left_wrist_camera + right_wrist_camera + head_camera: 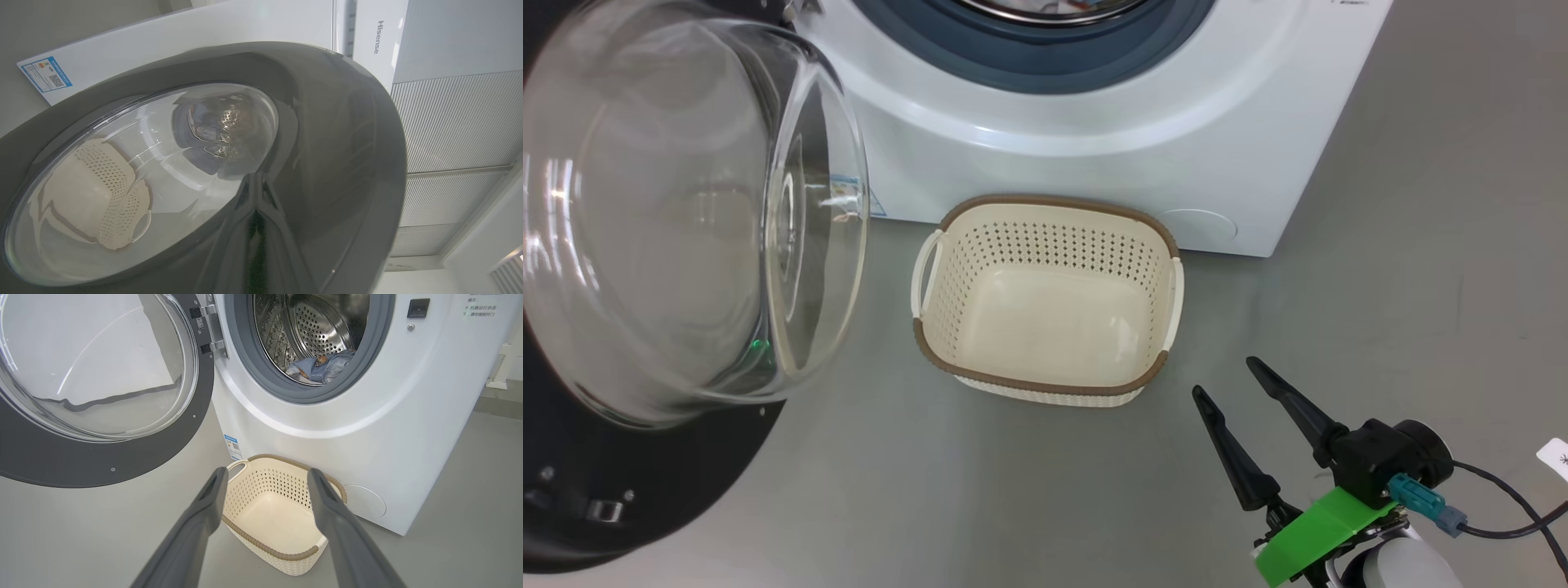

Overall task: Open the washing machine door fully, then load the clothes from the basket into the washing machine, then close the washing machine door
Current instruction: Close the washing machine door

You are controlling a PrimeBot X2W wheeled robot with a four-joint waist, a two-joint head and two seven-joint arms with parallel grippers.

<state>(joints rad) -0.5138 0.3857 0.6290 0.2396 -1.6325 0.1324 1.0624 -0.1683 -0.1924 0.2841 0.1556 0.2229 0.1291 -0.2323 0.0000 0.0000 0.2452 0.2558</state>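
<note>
The washing machine (408, 416) takes up the upper right of the right wrist view, its top cut off by the frame. In the head view only its lower front and a slice of the gasket (1029, 69) run along the top edge.

The washing machine door (102, 461) stands swung wide at the upper left of the right wrist view, hinged left of the opening, with its left part out of frame. In the head view its glass bowl bulges over the left half, and the black rim is cropped at the lower left corner. In the left wrist view the door's glossy outer face covers most of the picture, and what lies behind the glass is bent and hard to read.

The basket (1045, 385) sits on the floor (1421, 245) at the centre of the head view, just in front of the machine, its bare cream bottom showing.

The clothes (322, 369) lie in the drum (322, 326) at the top centre of the right wrist view. They are pale blue with an orange spot and mostly hidden behind the gasket.

The right gripper (1225, 377) hangs at the lower right of the head view, fingers spread wide, near the basket but apart from it. The left gripper (256, 222) rises at the bottom centre of the left wrist view, fingers together. It is dark against its own reflection in the door's rim, so I cannot tell whether it touches.

A blue label sticker (233, 446) sits low on the machine's left edge, its print too small to read.
</note>
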